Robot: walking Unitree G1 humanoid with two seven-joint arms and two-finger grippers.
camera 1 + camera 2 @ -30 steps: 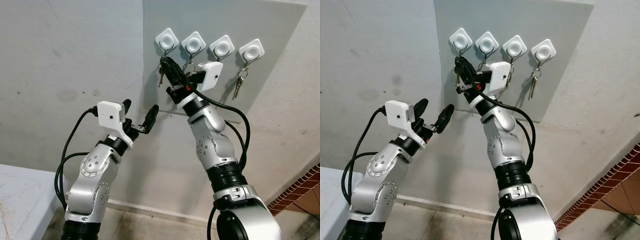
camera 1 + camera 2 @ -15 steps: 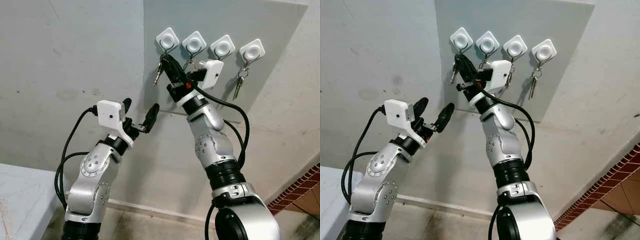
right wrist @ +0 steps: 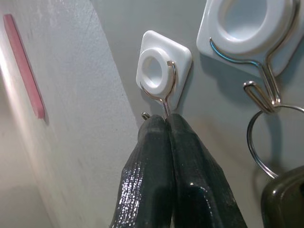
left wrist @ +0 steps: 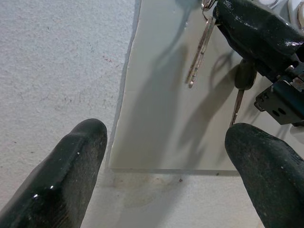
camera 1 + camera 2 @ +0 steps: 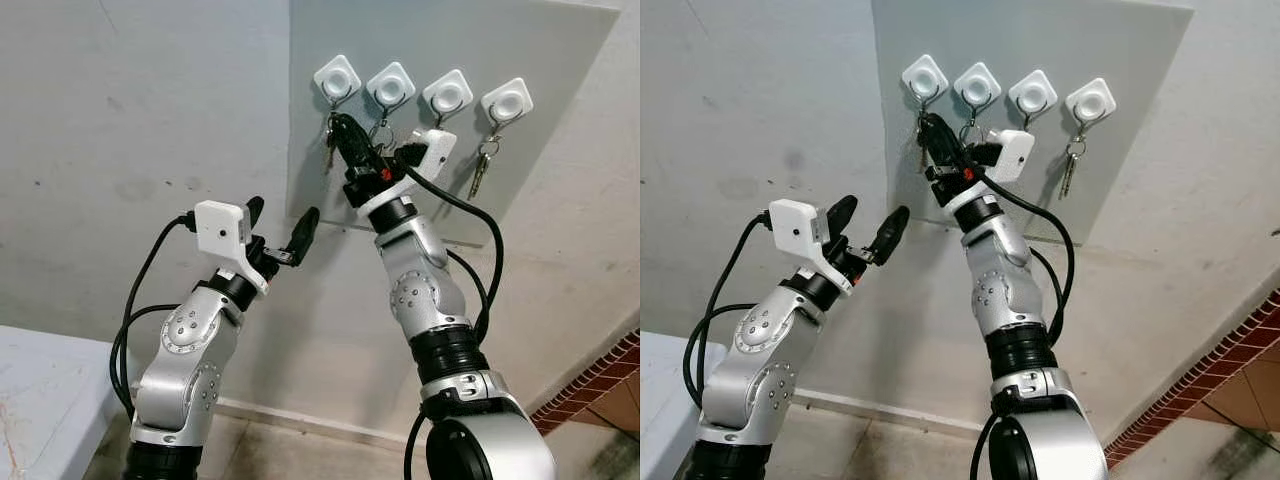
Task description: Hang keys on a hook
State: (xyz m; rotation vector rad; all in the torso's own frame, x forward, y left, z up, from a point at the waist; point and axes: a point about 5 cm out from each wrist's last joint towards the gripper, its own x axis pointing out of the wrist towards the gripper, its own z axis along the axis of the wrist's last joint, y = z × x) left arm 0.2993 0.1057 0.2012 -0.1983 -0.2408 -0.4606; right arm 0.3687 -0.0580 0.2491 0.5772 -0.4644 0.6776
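Four white hooks sit in a row on a grey board on the wall. My right gripper is raised to the leftmost hook. Its fingers are shut on the ring of a bunch of keys, whose silver key dangles beside them. In the right wrist view the shut fingertips touch the bottom of that hook's wire loop. My left gripper is open and holds nothing, lower and to the left, pointing at the board's bottom edge.
The second hook carries a key ring with a black-headed key. A silver key hangs from the fourth hook. A pale surface lies at the lower left, red brick flooring at the lower right.
My right gripper has shifted slightly right under the leftmost hook. The silver key, swung out to the left half a second ago, now hangs straight down. The left arm has not moved.
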